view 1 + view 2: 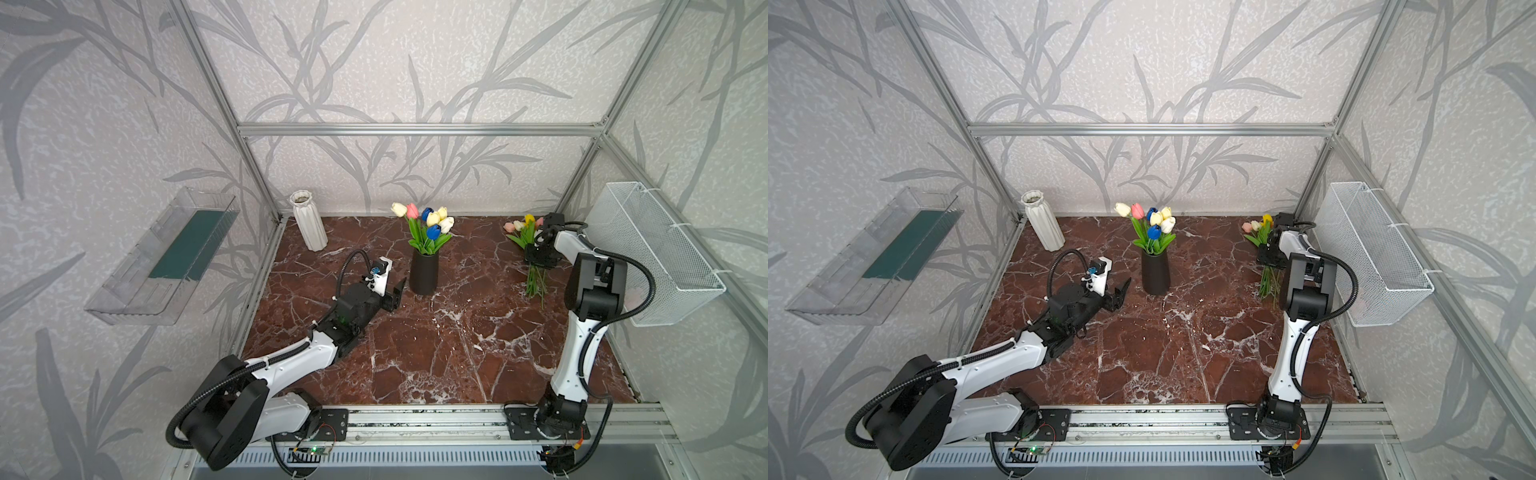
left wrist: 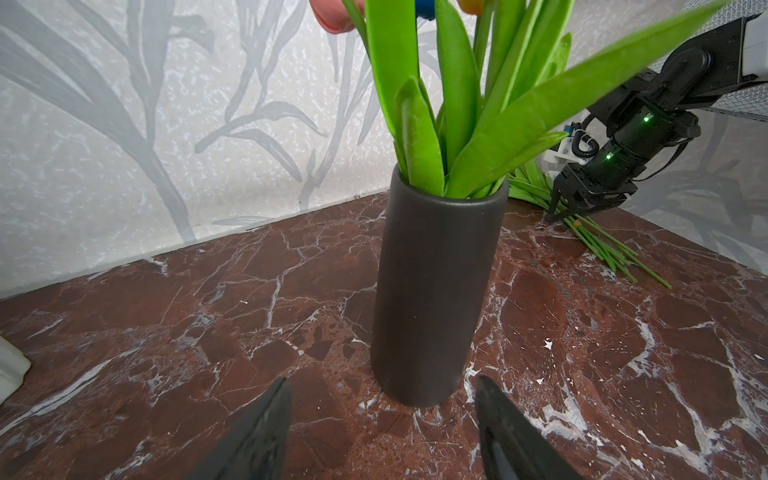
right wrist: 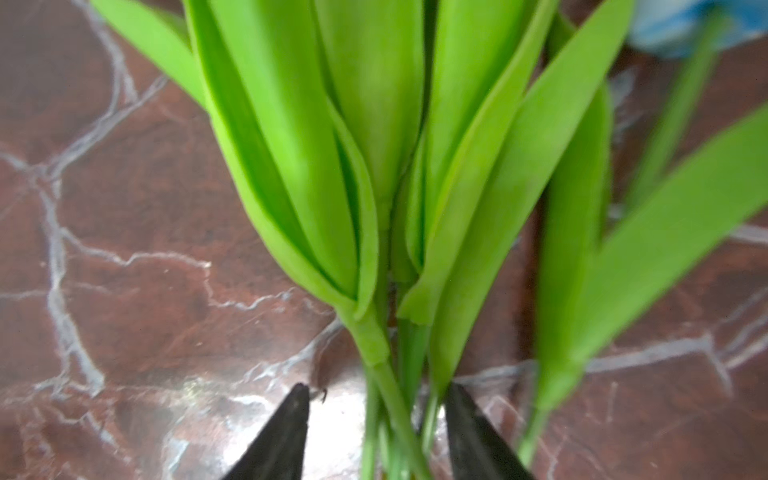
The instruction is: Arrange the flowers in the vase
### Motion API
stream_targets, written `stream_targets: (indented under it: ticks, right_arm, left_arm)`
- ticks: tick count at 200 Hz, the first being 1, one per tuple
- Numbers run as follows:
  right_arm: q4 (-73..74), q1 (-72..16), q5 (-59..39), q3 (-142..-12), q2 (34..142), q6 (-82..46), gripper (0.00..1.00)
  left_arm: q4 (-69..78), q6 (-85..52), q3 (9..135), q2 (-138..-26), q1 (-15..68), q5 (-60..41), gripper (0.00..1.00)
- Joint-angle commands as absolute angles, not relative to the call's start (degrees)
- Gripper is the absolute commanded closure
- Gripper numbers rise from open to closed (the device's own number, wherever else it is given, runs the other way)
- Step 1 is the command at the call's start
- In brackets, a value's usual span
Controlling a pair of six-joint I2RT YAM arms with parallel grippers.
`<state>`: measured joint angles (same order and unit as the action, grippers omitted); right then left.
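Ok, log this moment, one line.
left hand: open, empty, facing black vase | right hand: open, straddling loose stems on table

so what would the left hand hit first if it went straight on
Most likely the black vase, low on its side: it stands right ahead of the open left hand, and nothing shows between them.

Tulips (image 1: 428,226) in vase (image 1: 424,274), others (image 1: 524,232) seemingly flat

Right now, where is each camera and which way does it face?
Top views: high in front, looking down at the marble table; left arm, right arm.
Left wrist: behind the open left claw, facing the black vase.
Right wrist: behind the open right claw, facing tulips lying flat.
Shared: left wrist and top views show vase, right claw.
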<state>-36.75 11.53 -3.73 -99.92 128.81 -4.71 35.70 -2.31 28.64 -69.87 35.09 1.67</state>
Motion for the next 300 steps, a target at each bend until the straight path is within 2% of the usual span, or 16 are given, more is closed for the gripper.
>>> stream_targets:
  ticks: [1, 37, 89, 103, 117, 137, 147, 159, 177, 224, 251, 300]
  right_arm:
    - [-38.41, 8.88, -6.11, -97.97, 126.51, -3.94, 0.57]
    - [-36.69, 1.82, -4.22, -94.78, 123.64, -1.57, 0.65]
    - [-35.47, -6.88, -3.59, -92.04, 120.41, 2.14, 0.65]
    - [-35.67, -7.72, -3.54, -91.29, 119.24, 1.58, 0.62]
    - [-35.1, -7.58, -1.98, -89.85, 117.32, -0.57, 0.53]
    - [-34.26, -7.06, -3.03, -88.24, 114.86, -2.53, 0.51]
    - [-34.02, -6.9, -4.62, -87.66, 113.89, -3.08, 0.55]
    - [-33.16, -6.7, -5.95, -86.85, 113.06, -3.52, 0.67]
    - [-32.17, -6.25, -6.83, -86.29, 113.27, -4.07, 0.75]
    - [-32.1, -6.67, -9.4, -89.18, 117.3, -3.77, 0.68]
    - [-32.89, -7.6, -8.99, -92.19, 120.27, -3.64, 0.68]
    - [-34.19, -8.0, -9.25, -97.03, 124.58, -3.65, 0.78]
  left_arm:
    - [34.2, -1.23, 28.31, -67.9, 34.87, 2.72, 0.29]
    - [34.01, -1.08, 28.15, -67.33, 34.88, 2.74, 0.29]
    - [34.72, -2.11, 28.18, -67.97, 34.89, 2.29, 0.29]
    - [34.67, -2.1, 28.23, -67.85, 34.83, 2.29, 0.29]
    - [34.47, -2.04, 28.49, -67.68, 34.89, 2.33, 0.29]
    - [34.46, -1.93, 28.63, -67.81, 34.88, 2.45, 0.29]
    - [34.26, -1.78, 28.78, -67.94, 34.89, 2.5, 0.29]
    - [34.27, -1.67, 29.02, -68.03, 34.89, 2.54, 0.29]
    - [34.67, -1.54, 29.14, -68.2, 34.89, 2.46, 0.29]
    - [34.19, -1.08, 29.97, -68.64, 34.89, 2.2, 0.29]
    - [34.28, -1.04, 30.19, -69.04, 34.89, 2.29, 0.29]
    - [34.28, -1.05, 30.1, -69.43, 34.82, 2.53, 0.29]
